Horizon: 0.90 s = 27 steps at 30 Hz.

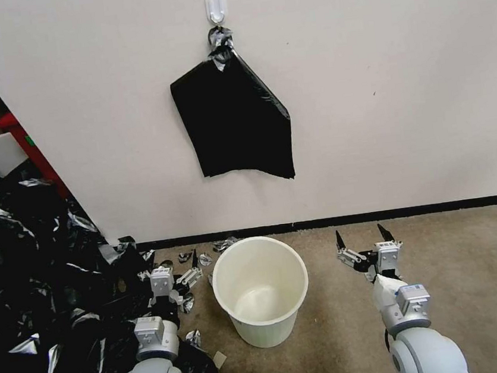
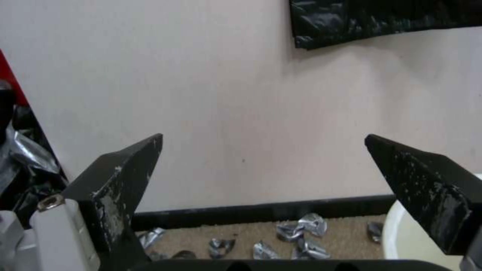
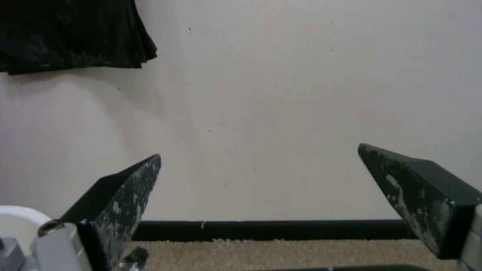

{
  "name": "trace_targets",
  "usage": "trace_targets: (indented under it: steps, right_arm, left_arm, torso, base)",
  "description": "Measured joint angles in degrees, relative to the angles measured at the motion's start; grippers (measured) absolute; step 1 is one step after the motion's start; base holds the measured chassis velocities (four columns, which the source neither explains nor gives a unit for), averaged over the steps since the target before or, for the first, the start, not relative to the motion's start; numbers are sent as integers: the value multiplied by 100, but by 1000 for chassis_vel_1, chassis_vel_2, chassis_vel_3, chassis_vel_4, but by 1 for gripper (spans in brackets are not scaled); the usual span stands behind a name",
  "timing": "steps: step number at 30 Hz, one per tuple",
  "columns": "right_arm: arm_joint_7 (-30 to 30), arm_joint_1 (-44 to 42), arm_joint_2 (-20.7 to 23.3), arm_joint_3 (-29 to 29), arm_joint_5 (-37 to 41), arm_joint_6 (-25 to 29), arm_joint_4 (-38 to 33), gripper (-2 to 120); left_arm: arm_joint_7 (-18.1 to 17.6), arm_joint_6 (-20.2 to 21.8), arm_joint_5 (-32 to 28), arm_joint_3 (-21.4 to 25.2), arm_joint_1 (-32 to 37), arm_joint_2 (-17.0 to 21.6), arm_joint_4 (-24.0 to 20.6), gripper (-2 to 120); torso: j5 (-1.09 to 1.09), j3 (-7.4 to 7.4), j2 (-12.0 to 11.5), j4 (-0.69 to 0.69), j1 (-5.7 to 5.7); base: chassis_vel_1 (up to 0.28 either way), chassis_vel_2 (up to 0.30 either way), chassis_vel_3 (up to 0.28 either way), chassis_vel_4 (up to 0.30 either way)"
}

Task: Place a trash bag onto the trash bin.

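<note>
Trash bag: flat glossy black plastic bag (image 1: 232, 119), knotted top hung on a white wall hook (image 1: 216, 7), above the bin.
Trash bin: round cream-white plastic bucket (image 1: 261, 291) on beige carpet (image 1: 475, 286), unlined.
Left gripper (image 1: 181, 267): beside the bin, fingers spread, holding nothing.
Right gripper (image 1: 362, 238): opposite side, fingers spread, holding nothing.
Scraps: black plastic heap (image 1: 31, 277) at left.

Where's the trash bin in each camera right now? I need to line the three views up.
Head view: the trash bin stands on the carpet between the left gripper and the right gripper.
Left wrist view: its rim curves in at one edge.
Right wrist view: its rim pokes in at a corner.
Shared landmark: the black baseboard.
</note>
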<state>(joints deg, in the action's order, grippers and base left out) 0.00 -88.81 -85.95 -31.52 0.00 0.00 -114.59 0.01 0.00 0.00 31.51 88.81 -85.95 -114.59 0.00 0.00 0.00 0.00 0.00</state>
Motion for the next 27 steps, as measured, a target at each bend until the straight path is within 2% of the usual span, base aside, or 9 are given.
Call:
trace_targets:
  steps: [23,24,25,26,27]
  right_arm:
    - [25,-2,11,9,0,10,0,100]
    - [114,-14,41,37,0,79,-9,100]
    - [394,-60,145,137,-2,325,-78,100]
    - [606,-97,227,207,-5,507,-128,100]
    - [606,-97,227,207,-5,507,-128,100]
  left_arm:
    - [-26,-32,-27,-25,7,-2,8,100]
    - [-130,-152,-116,-105,35,-19,25,100]
    - [-477,-576,-419,-425,154,-94,87,100]
    - [-638,-771,-561,-576,213,-131,117,100]
    - [-638,-771,-561,-576,213,-131,117,100]
  torso:
    - [0,0,0,0,0]
    - [2,0,0,0,0]
    - [1,0,0,0,0]
    - [-4,0,0,0,0]
    - [-4,0,0,0,0]
  base:
    - [0,0,0,0]
    - [0,0,0,0]
    - [0,0,0,0]
    - [0,0,0,0]
    - [0,0,0,0]
